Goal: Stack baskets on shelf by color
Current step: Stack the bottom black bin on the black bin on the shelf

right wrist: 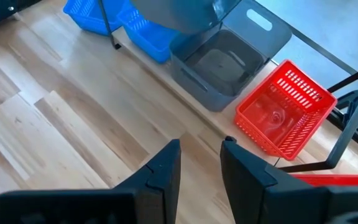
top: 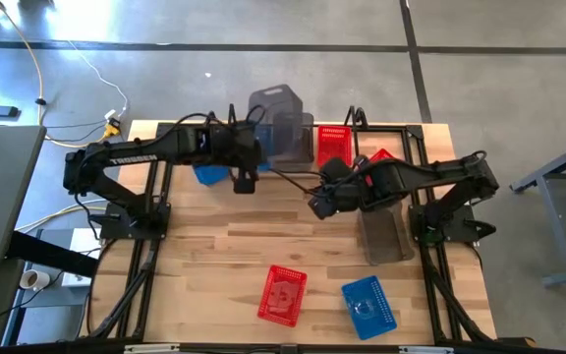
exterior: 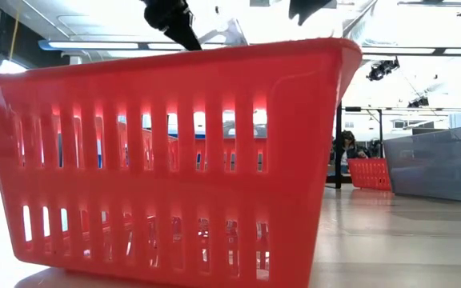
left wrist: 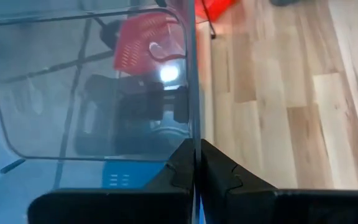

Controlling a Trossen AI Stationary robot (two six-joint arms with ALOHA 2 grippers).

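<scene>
grey basket (top: 281, 123) held over shelf (top: 386, 130), red basket (top: 282, 295), blue basket (top: 368, 306) on table

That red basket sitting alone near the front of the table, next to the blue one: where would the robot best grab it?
Probably by the rim. The red basket stands upright with its mouth open upward, so an end effector coming straight down could pinch one thin side wall, one finger inside, one outside. Its far side from the blue basket looks freest.

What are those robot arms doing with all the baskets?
They are sorting baskets by colour onto a shelf at the back of the table. The left gripper is pinching the wall of a grey basket and holding it over the shelf. The right gripper is open and empty nearby. A red basket and a blue basket wait at the front.
</scene>
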